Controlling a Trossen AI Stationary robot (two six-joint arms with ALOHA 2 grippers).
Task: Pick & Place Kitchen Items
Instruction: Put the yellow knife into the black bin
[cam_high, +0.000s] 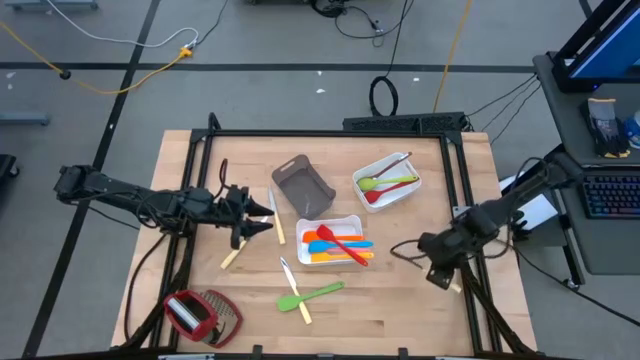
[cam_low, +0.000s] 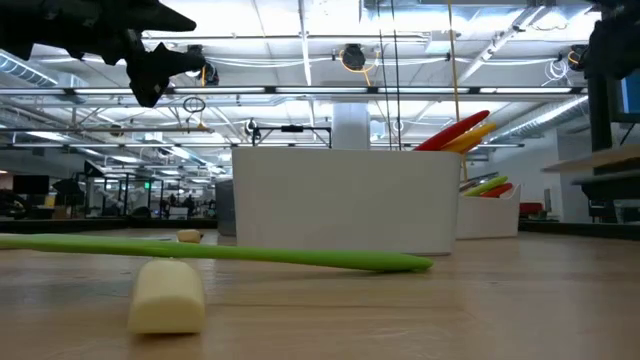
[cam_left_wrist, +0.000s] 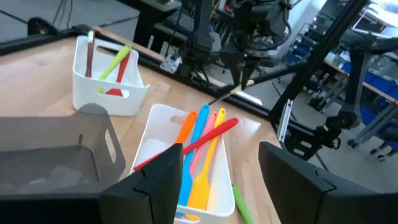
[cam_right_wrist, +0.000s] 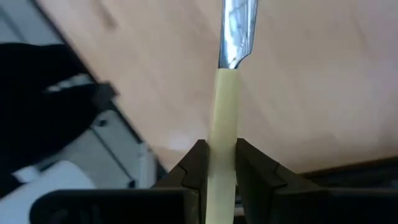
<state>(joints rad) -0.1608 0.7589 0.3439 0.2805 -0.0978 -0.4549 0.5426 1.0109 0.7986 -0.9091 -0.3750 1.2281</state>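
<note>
Right gripper (cam_right_wrist: 216, 163): fingers pinched on the pale handle of a metal knife (cam_right_wrist: 231, 74), held above the worktop's right edge. Left gripper (cam_high: 262, 222): fingers spread, holding nothing, left of centre, raised above the table (cam_high: 400, 310). Near edge: one green spatula (cam_high: 313, 294) and one loose knife (cam_high: 288, 272), bare wood around them. Centre white tray (cam_high: 330, 222): five utensils. Far white tray (cam_high: 390, 163): three. One grey tray (cam_high: 300, 187), far centre.

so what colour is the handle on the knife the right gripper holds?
Pale yellow handle, clearest in the right wrist view.
</note>
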